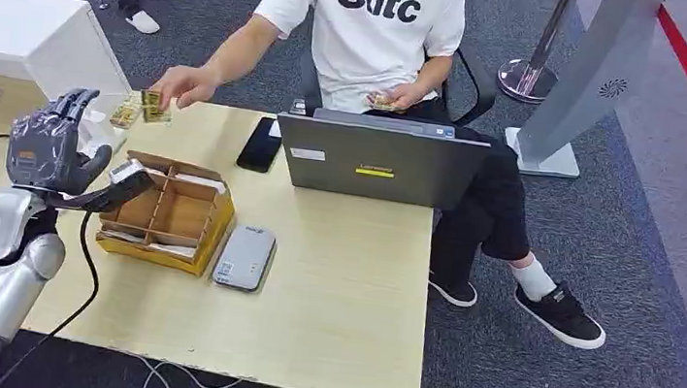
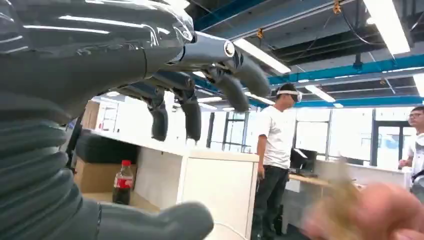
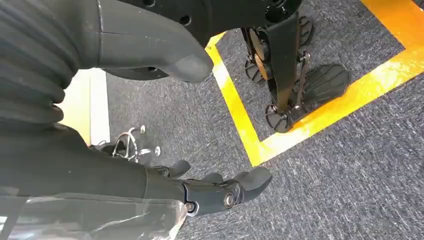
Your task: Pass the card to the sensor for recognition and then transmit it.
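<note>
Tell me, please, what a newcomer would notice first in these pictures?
First comes the robot's left hand, raised with fingers spread over the table's left side, beside a yellow divided box. Next comes the seated person in a white shirt behind the laptop, reaching a hand with a card toward the robot. The right hand hangs over grey carpet with yellow floor tape.

Left hand raised, fingers spread and empty; right hand hangs empty, fingers loosely extended.
</note>
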You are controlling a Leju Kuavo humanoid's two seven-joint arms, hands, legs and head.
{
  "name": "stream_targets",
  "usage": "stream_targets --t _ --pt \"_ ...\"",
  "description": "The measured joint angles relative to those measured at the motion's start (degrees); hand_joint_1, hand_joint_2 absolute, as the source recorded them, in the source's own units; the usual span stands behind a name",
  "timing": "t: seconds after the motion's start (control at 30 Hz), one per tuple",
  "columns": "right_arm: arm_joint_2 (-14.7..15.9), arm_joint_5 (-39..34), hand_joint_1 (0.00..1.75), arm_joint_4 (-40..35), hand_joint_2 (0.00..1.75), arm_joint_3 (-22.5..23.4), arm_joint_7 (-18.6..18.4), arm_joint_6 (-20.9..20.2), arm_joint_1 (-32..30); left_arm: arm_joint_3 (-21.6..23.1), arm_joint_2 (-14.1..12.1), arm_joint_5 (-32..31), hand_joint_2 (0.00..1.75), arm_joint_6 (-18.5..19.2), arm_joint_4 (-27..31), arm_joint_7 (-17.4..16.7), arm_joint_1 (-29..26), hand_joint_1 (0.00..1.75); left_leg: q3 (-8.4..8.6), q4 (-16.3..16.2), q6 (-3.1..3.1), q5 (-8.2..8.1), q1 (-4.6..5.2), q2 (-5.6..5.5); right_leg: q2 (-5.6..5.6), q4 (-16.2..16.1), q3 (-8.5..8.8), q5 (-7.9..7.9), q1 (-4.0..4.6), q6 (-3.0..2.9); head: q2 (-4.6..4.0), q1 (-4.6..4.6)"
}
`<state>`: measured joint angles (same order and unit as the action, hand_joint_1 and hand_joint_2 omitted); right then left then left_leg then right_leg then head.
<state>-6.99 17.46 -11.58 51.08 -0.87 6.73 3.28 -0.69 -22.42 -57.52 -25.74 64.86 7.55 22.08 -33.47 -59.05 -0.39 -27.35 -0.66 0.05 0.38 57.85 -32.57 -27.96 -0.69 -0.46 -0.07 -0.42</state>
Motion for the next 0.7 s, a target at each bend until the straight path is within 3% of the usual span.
stream_targets --t 0.1,0.23,0.4,0.5,0.57,0.6,0.7 --pt "-0.1 -0.3 0.0 0.0 1.75 0.3 0.0 0.5 0.0 -1.6 1.0 4.8 1.75 -5.0 4.9 4.1 -4.1 0.0 0.0 0.0 0.01 -0.01 0.01 0.01 0.01 0.0 0.0 -0.02 -0.01 0.02 0.0 0.02" --pt "-0.4 -0.7 0.0 0.0 1.75 1.0 0.2 1.8 -0.1 -5.1 5.5 16.5 1.75 -12.8 17.2 14.9 -12.8 0.0 -0.02 0.0 0.07 -0.07 0.04 0.04 0.08 -0.1 -0.01 -0.05 -0.04 0.06 0.0 0.04" --pt "-0.7 -1.2 0.0 0.0 1.75 2.2 0.2 3.4 -0.3 -11.6 14.1 39.2 1.75 -12.0 34.5 27.1 -23.7 0.0 -0.03 0.0 0.15 -0.23 0.06 0.14 0.12 -0.1 0.02 -0.07 -0.05 0.1 0.0 0.13" --pt "-0.9 -1.8 0.0 0.0 1.75 3.1 0.4 3.8 -0.5 -16.8 19.4 50.9 1.75 -7.4 40.8 31.4 -29.4 0.0 -0.04 0.0 0.13 -0.26 0.03 0.13 0.1 -0.1 0.01 -0.11 -0.04 0.13 0.0 0.09" --pt "-1.2 -2.2 0.0 0.0 1.75 3.7 0.7 4.2 -0.6 -21.2 23.1 57.4 1.75 -0.8 43.0 32.1 -31.8 0.0 -0.06 0.0 0.17 -0.28 0.04 0.03 -0.03 -0.1 0.04 -0.16 -0.05 0.13 0.0 0.13" --pt "-1.4 -2.3 0.0 0.0 1.75 4.0 0.9 4.4 -0.6 -23.4 25.1 60.1 1.75 2.9 43.0 32.0 -32.5 0.0 -0.05 0.0 0.16 -0.29 0.04 0.03 -0.03 -0.1 0.07 -0.16 -0.04 0.13 0.0 0.13" --pt "-2.0 -1.9 0.0 -0.1 1.75 4.9 1.2 5.5 -0.7 -34.5 31.2 67.0 1.75 20.3 39.9 27.3 -33.0 0.0 -0.02 0.0 0.16 -0.28 0.03 0.03 -0.02 -0.1 0.07 -0.17 -0.04 0.13 0.0 0.15"
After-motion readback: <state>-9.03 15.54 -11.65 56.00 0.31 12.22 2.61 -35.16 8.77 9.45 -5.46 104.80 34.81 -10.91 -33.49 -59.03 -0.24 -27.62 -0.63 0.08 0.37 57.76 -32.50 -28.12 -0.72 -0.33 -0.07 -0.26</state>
